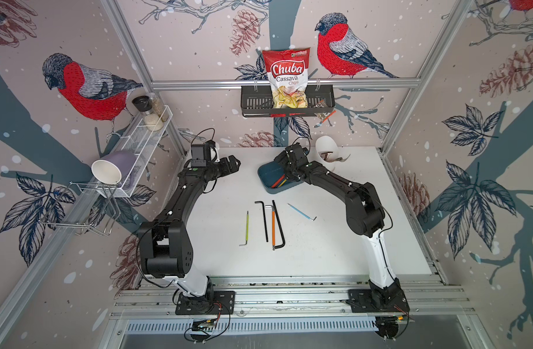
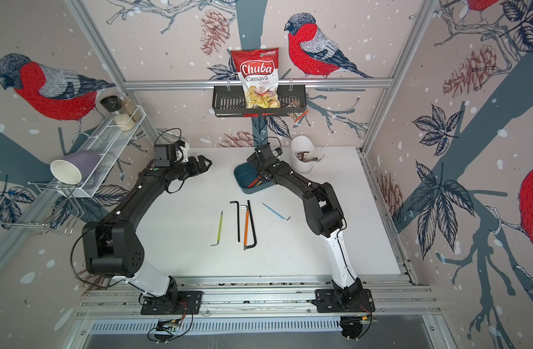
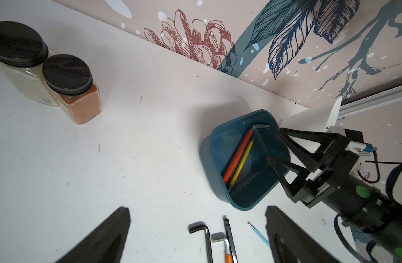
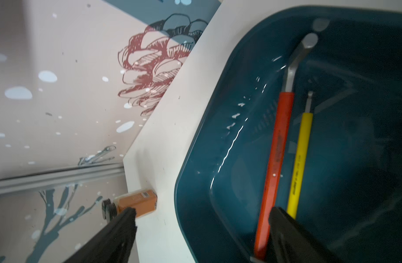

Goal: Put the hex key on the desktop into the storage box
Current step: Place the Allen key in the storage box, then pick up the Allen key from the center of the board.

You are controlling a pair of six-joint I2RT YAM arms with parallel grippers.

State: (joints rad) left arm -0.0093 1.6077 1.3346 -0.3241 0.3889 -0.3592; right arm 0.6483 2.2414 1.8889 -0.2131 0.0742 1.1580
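The teal storage box (image 1: 266, 181) (image 3: 215, 145) sits at the back of the white desktop (image 1: 334, 241). A red-orange hex key (image 4: 275, 148) and a yellow hex key (image 4: 300, 159) lie inside it. My right gripper (image 3: 276, 145) (image 4: 203, 211) hangs open over the box's edge, holding nothing. Several hex keys lie mid-desktop: green (image 1: 246, 228), black (image 1: 263, 220), orange (image 1: 273, 226), a larger black one (image 1: 279, 226) and light blue (image 1: 301, 211). My left gripper (image 1: 235, 163) (image 3: 197, 210) is open and empty, held above the desktop to the left of the box.
A white cup (image 1: 327, 148) stands to the right of the box. A black wall basket (image 1: 253, 104) holds a chips bag (image 1: 286, 72). Two black-lidded jars (image 3: 74, 88) stand on the desktop's back left. A wire shelf (image 1: 144, 142) with a purple mug (image 1: 114, 169) lines the left wall.
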